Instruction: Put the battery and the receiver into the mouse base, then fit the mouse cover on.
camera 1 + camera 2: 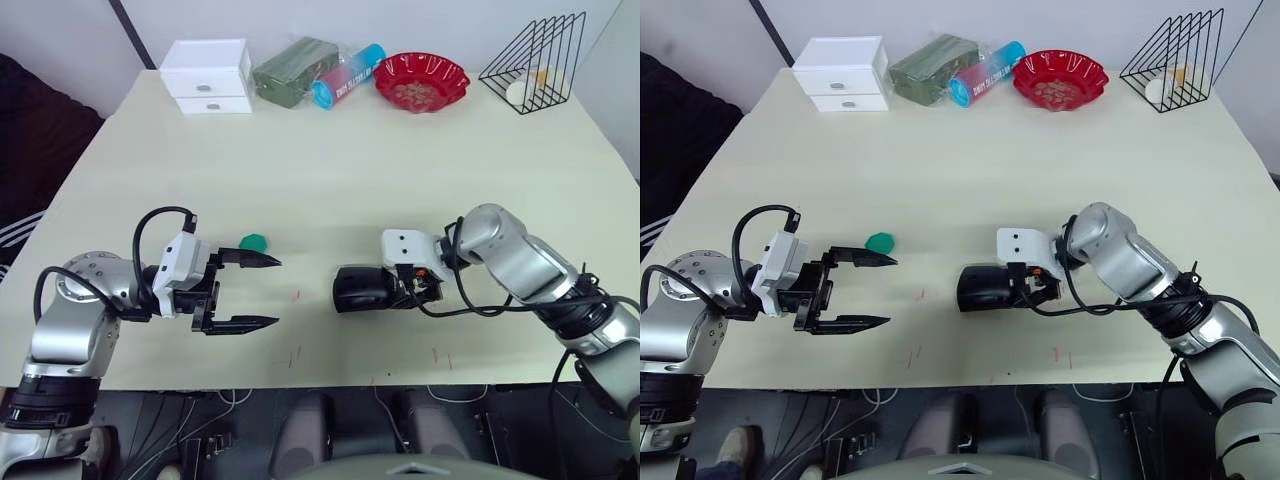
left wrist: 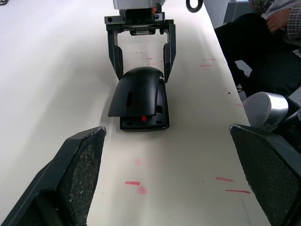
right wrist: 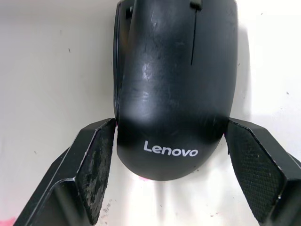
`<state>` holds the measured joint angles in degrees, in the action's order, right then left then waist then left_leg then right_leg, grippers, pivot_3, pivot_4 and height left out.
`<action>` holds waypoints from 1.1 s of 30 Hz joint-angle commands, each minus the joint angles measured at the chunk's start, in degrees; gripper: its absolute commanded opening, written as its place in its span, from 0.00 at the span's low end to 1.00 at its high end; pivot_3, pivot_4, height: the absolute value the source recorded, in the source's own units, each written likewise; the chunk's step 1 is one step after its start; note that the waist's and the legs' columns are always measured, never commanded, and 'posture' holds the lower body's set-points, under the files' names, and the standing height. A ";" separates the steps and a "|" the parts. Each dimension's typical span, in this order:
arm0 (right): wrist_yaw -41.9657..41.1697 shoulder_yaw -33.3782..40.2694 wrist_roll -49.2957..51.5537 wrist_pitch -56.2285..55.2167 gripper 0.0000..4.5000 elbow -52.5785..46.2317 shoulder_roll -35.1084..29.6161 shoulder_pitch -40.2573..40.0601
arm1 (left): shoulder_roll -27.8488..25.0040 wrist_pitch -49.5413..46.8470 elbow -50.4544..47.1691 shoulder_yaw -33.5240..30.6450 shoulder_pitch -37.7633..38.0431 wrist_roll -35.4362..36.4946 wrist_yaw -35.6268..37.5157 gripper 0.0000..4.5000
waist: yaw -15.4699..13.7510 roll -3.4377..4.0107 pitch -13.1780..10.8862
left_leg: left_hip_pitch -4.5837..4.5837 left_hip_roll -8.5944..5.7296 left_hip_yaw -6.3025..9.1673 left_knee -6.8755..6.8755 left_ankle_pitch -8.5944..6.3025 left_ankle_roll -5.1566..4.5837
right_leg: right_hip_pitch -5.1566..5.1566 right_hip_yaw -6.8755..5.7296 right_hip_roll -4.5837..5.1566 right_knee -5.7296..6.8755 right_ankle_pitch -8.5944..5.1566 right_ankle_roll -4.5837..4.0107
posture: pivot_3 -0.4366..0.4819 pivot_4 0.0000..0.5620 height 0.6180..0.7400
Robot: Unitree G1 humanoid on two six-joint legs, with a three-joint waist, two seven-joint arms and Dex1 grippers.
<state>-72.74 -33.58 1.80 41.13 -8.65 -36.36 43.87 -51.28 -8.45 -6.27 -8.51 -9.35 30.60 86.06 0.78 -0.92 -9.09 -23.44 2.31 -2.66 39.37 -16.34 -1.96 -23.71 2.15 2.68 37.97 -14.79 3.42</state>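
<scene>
Cover (image 3: 174,80) sits on top of the mouse base (image 2: 143,123) at the near middle of the table (image 1: 330,170), so you're into the last step, by my reading. Whether the battery and receiver are inside you can't check from here; the shell hides the hollow. What's left looks like seating it properly: from the left wrist view the cover rides skewed over the base, its front edge lifted and overhanging to one side, with a small red patch showing in the gap beneath.

Your right gripper (image 3: 169,174) has its fingers spread to either side of the mouse's tail end. One pad (image 3: 96,165) is right at the shell's edge, the other stands just off it, so it's bracketing rather than squeezing, as far as I can tell. Your left gripper (image 1: 262,292) hangs to the left, well apart from the mouse, wide open and holding nothing, pointing toward it. A small green thing (image 1: 254,241) lies just beyond it.

The cover itself is glossy black, curved, scuffed across the back, with a pale Lenovo logo at the end nearest your right wrist and a thin slit running down the front.
</scene>
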 commanded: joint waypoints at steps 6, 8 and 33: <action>0.84 4.42 3.40 0.46 0.82 -2.85 -1.18 -2.10 | -0.94 0.40 -1.15 -0.54 -0.30 0.71 0.63 1.00 | -0.01 0.00 0.00 | -0.02 -0.01 0.00 0.01 0.00 0.00 | -0.01 -0.02 0.00 0.01 0.00 0.00 | 0.48 0.27 1.00; 1.25 4.85 3.67 0.35 0.82 -2.75 -1.30 -2.45 | -0.97 0.42 -1.17 -0.55 -0.27 0.72 0.66 1.00 | 0.00 0.00 0.00 | -0.02 -0.01 0.00 0.01 0.00 0.00 | -0.01 -0.02 0.00 0.01 0.00 0.00 | 0.48 0.27 1.00; 3.46 4.68 2.97 -2.31 0.53 -6.88 -2.88 -2.09 | -0.89 1.03 0.01 -0.48 -0.70 0.25 0.98 1.00 | -0.01 0.00 0.00 | -0.08 -0.01 0.01 0.03 0.00 0.00 | -0.05 -0.04 0.00 0.01 0.00 0.00 | 0.48 0.27 1.00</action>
<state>-69.50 -29.80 5.22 39.77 -12.78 -38.92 40.20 -51.51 -8.17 -5.93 -8.44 -9.69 30.58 86.56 0.77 -0.92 -9.09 -23.52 2.30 -2.64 39.40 -16.33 -1.96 -23.76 2.11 2.68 37.98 -14.79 3.42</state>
